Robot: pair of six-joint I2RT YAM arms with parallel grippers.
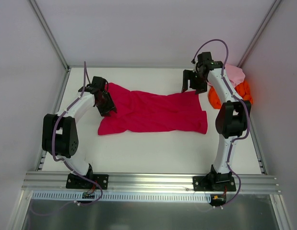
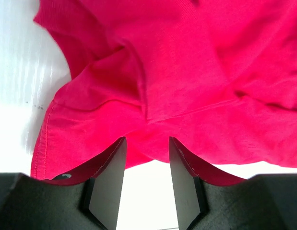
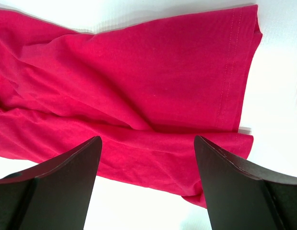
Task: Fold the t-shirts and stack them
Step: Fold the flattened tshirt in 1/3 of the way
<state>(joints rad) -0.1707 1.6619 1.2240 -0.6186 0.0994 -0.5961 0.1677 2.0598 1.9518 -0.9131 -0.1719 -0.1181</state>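
Mid-table, the crimson t-shirt (image 1: 153,112) lay spread sideways and wrinkled, stitched hem to the right. Left gripper (image 2: 147,143) sat at its left edge, fingers slightly apart, pinching nothing. Right gripper (image 3: 147,143) hung over the far hem corner, spread wide. Pale pink t-shirt (image 1: 236,74) and orange t-shirt (image 1: 244,91) were heaped far right. My read: both needed a bite on the far edge, then a level lift and matched travel, to keep the fold line straight.

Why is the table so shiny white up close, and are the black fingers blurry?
Left wrist view: the table is washed out to glaring white, and the fingers look a bit soft, being near the lens. Right wrist view: same white glare, dark soft-edged fingers, sharp shirt stitching. Top view: even light, faint shadows.
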